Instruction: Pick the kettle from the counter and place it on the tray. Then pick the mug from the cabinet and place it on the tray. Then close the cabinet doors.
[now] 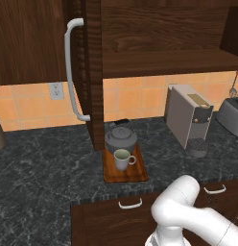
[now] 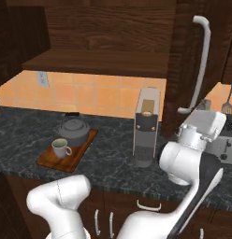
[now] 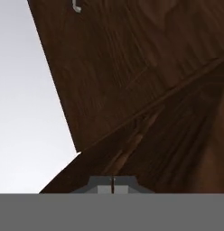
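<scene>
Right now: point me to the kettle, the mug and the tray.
kettle (image 1: 121,138), left base view, on its domed lid.
mug (image 1: 122,159), left base view, on its outer wall below the rim.
tray (image 1: 136,171), left base view, on the bare board at its near right corner.

A rendered home kitchen: a dark marbled countertop (image 1: 44,163) over wood drawers (image 1: 116,218), orange tiled wall (image 1: 135,98) with a socket (image 1: 56,90), wall cabinet (image 1: 159,33), coffee machine (image 1: 188,117), toaster (image 1: 231,115), and a kettle (image 1: 121,139) and mug (image 1: 122,159) on a tray (image 1: 137,173).
</scene>
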Tool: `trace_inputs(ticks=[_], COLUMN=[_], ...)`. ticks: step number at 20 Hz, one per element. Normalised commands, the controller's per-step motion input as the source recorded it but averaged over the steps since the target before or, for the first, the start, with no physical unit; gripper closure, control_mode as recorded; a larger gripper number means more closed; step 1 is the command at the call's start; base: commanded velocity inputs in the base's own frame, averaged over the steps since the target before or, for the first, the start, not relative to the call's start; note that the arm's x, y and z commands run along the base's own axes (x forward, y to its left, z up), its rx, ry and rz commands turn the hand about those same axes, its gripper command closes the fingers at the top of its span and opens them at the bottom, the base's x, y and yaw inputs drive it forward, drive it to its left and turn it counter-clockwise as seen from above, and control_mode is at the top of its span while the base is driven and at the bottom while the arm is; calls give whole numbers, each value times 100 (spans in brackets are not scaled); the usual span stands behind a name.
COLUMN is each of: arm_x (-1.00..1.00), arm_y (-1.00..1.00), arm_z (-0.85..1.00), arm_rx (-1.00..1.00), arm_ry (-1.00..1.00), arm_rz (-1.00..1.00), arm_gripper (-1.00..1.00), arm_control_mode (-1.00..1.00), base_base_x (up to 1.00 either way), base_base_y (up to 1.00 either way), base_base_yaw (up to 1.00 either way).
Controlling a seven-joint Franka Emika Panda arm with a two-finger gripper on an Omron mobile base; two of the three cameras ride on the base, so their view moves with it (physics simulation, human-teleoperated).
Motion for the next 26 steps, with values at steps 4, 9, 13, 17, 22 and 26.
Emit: trace_inputs(ticks=[4,9,13,17,22,26], arm_x=[1,32,51,62,43,34], arm_y=[74,42,16,7,0,0], arm_z=[75,82,81,26,33,51], arm_rx=[-24,-13,-7,-1,0,0], arm_ry=[37,40,35,14,-2,-4], arm_rz=[0,0,3,20,46,53], arm_gripper=[100,100,100,100,100,100], arm_control_mode=[-100,-100,-100,-100,-100,-100], base_base_x=[0,0,0,0,0,0], base_base_y=[0,0,0,0,0,0], base_base_yaw=[0,0,0,0,0,0])
